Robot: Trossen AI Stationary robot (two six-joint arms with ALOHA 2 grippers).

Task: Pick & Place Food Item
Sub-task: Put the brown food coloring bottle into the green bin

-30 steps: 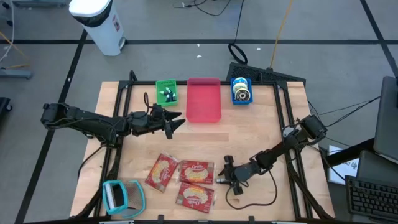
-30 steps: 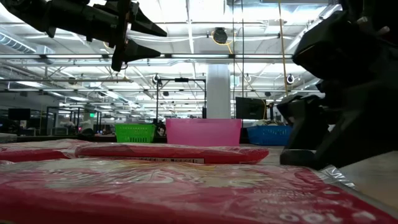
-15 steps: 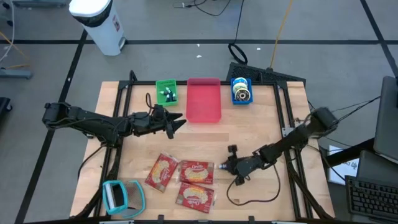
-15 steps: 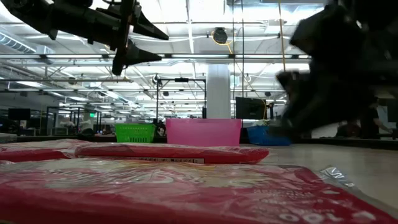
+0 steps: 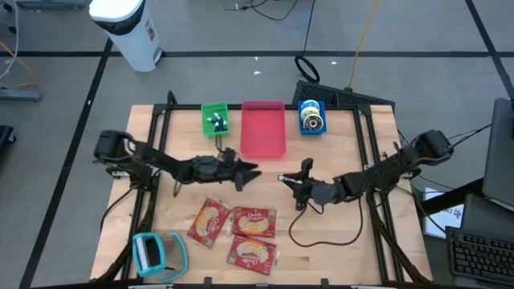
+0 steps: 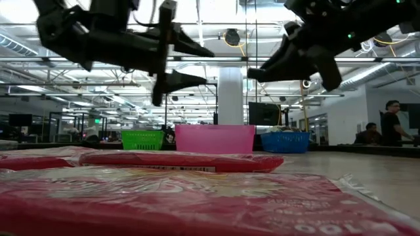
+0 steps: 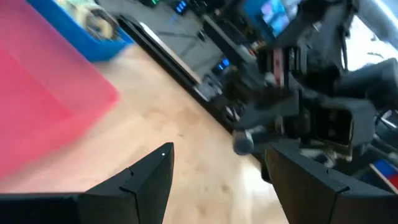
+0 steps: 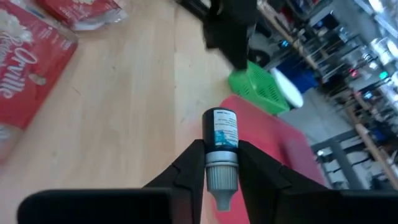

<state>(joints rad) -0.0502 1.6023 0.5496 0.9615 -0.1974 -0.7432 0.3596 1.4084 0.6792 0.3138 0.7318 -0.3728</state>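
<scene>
Right gripper (image 8: 214,163) clamps a small dropper bottle (image 8: 219,149), lifted over the table's middle near the red bin (image 5: 263,128). Left gripper (image 5: 247,172) hangs open opposite, empty. Popcorn packets (image 5: 234,231) lie untouched near the front edge. Advice: keep the bottle level, approach the bin squarely, and release low inside.

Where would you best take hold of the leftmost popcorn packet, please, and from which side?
Probably its far short edge, from above, with the open left hand. The popcorn packet lies flat, so only a thin edge can be pinched; that edge is clear, while the next packet crowds its right side.
</scene>
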